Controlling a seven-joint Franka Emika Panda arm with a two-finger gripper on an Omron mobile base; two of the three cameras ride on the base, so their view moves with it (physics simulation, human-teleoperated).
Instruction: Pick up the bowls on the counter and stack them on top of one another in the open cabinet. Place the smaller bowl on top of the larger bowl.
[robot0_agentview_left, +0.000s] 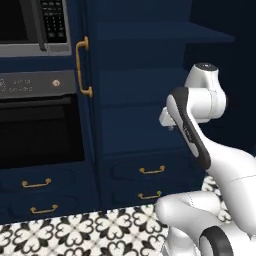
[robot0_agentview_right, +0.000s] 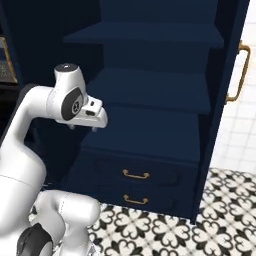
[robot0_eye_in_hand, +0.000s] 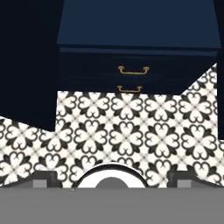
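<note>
The open cabinet (robot0_agentview_left: 145, 85) stands straight ahead, tall and dark navy, and the plain shelves (robot0_agentview_right: 150, 85) that show are bare. Its door with the curved brass handle (robot0_agentview_right: 239, 75) is swung out on the right. My gripper (robot0_agentview_right: 83, 128) hangs in front of the lower shelf and points down at the floor. It is open, with its fingertips (robot0_eye_in_hand: 43, 178) wide apart and nothing between them. In the left base view the hand (robot0_agentview_left: 167, 120) sits just before the lower shelves. Both bowls and the counter are out of view.
A black glass-front oven (robot0_agentview_left: 35, 130) with a microwave (robot0_agentview_left: 30, 25) above it stands left of the cabinet. Two navy drawers with brass pulls (robot0_agentview_right: 136, 174) (robot0_eye_in_hand: 133, 70) sit under the shelves. Black-and-white patterned floor tiles (robot0_eye_in_hand: 127, 131) lie below the hand.
</note>
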